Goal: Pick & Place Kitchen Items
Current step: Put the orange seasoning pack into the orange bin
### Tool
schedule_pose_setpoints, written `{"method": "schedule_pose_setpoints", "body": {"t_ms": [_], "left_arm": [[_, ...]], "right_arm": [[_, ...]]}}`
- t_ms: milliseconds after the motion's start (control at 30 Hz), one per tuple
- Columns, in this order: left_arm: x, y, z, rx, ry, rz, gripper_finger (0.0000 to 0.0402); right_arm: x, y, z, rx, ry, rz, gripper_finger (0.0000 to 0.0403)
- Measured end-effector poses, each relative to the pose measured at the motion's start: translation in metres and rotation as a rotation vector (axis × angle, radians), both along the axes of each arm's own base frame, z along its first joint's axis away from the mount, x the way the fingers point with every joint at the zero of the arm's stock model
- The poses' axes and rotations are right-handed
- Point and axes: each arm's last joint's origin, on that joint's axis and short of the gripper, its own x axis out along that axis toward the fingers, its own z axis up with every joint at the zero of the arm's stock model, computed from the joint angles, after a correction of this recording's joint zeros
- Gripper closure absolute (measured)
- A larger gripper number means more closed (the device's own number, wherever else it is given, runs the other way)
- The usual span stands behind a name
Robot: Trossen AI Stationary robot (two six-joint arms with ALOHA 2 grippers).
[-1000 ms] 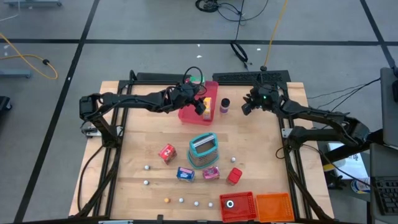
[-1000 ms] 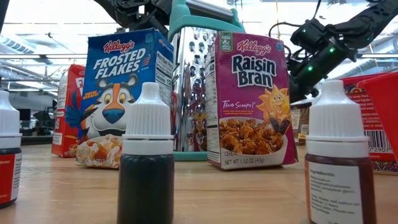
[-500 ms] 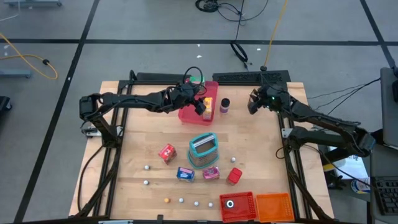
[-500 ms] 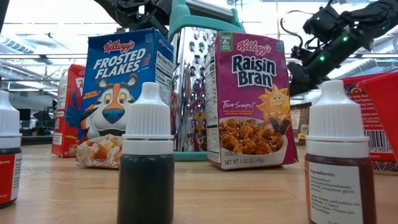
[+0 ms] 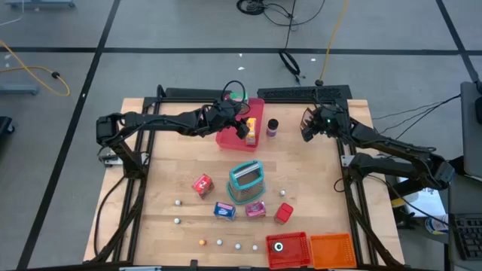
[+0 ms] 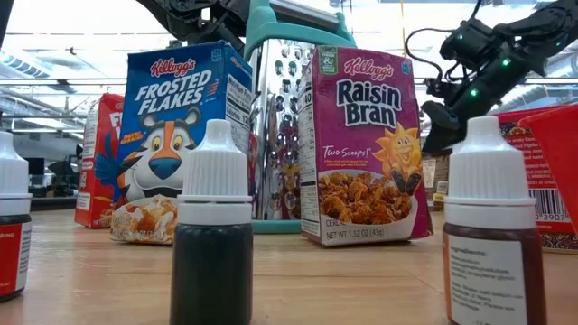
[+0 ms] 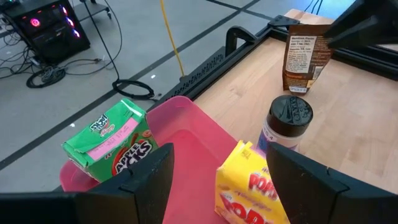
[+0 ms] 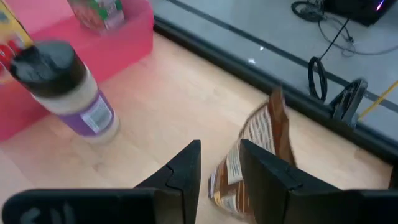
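Note:
A brown packet (image 8: 255,149) stands just beyond the fingertips of my right gripper (image 8: 221,152), which is near the table's far right (image 5: 307,128). In the left wrist view this packet (image 7: 303,57) stands upright on the wood. A dark-lidded jar (image 5: 272,126) stands on its base beside the pink tray (image 5: 230,137). In the tray a green Apple Jacks box (image 7: 112,140) leans on the wall, and a yellow Pops packet (image 7: 245,186) is there too. My left gripper (image 7: 217,152) hovers open over the tray, its fingers standing either side of the yellow packet. My right gripper is part open near the brown packet (image 8: 227,180), not holding it, slanting down from the table's right side. The packet is just past the fingertips.
A steel grater with a teal handle (image 5: 245,181) stands mid-table, with small cereal boxes (image 5: 224,210) and a red box (image 5: 202,184) around it. Tiny balls (image 5: 219,242) dot the near side. A red bin (image 5: 287,249) and an orange bin (image 5: 332,250) stand at the near edge. Dropper bottles (image 6: 213,226) are close to the low camera.
My right gripper has drawn back toward the table's right edge, away from the jar, tipping as it went. Nothing else has moved.

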Motion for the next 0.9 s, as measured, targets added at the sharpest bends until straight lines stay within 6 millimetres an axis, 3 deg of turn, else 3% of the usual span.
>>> {"method": "schedule_pose_setpoints", "body": {"t_ms": [300, 533, 900], "left_arm": [[0.0, 0.0, 0.0, -0.002, -0.001, 0.0, 0.0144], [0.0, 0.0, 0.0, -0.003, -0.001, 0.0, 0.0144], [0.0, 0.0, 0.0, -0.004, -0.001, -0.001, 0.0144]], "right_arm": [[-0.003, 0.002, -0.015, 0.003, 0.017, 0.011, 0.0308], [-0.003, 0.003, -0.016, 0.02, 0.011, 0.03, 0.0393], [-0.004, 0.004, -0.013, 0.004, -0.001, 0.036, 0.0402]]}}
